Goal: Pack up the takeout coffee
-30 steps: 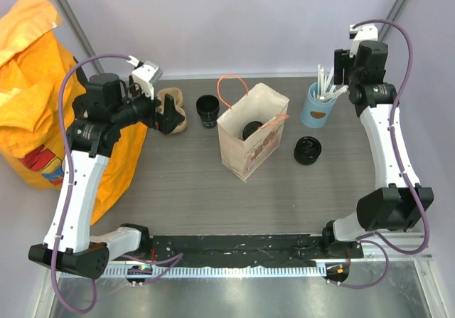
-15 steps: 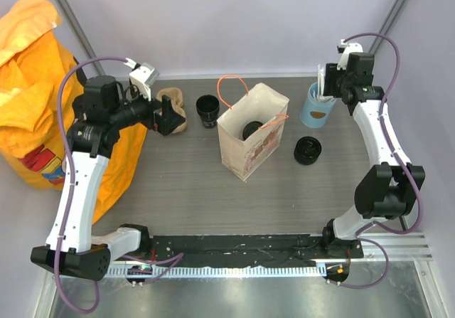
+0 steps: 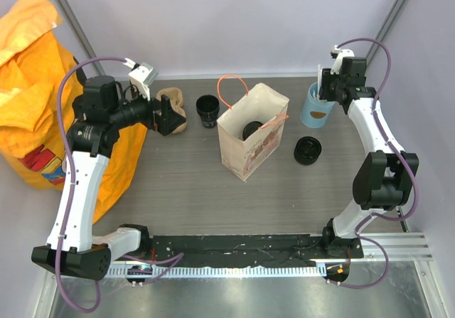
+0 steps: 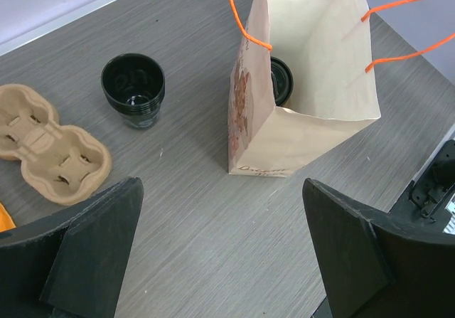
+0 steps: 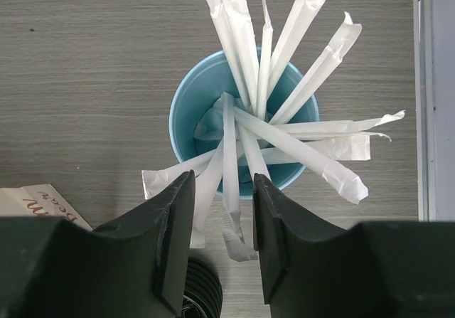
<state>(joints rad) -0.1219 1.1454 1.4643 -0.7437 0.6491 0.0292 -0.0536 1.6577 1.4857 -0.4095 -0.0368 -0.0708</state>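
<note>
Three small black cups show. One black cup (image 3: 252, 129) stands inside the open paper bag (image 3: 245, 154); it also shows in the left wrist view (image 4: 280, 81). A second black cup (image 3: 207, 109) stands left of the bag, also seen in the left wrist view (image 4: 133, 89). A third black cup (image 3: 308, 150) stands right of the bag. My left gripper (image 3: 167, 115) is open and empty, over the pulp carrier (image 4: 53, 151). My right gripper (image 5: 222, 218) is open above the light-blue straw cup (image 5: 192, 112), with one straw end hanging between its fingers.
An orange bag (image 3: 43, 90) fills the far left. One of the paper bag's orange handles (image 4: 245, 19) stands up; the other leans out over the right rim. White straws (image 5: 298, 140) fan out over the straw cup's rim. The table's back edge runs close to the straw cup.
My right gripper has swung left from beside the straw cup to over it. My left arm has barely moved.
</note>
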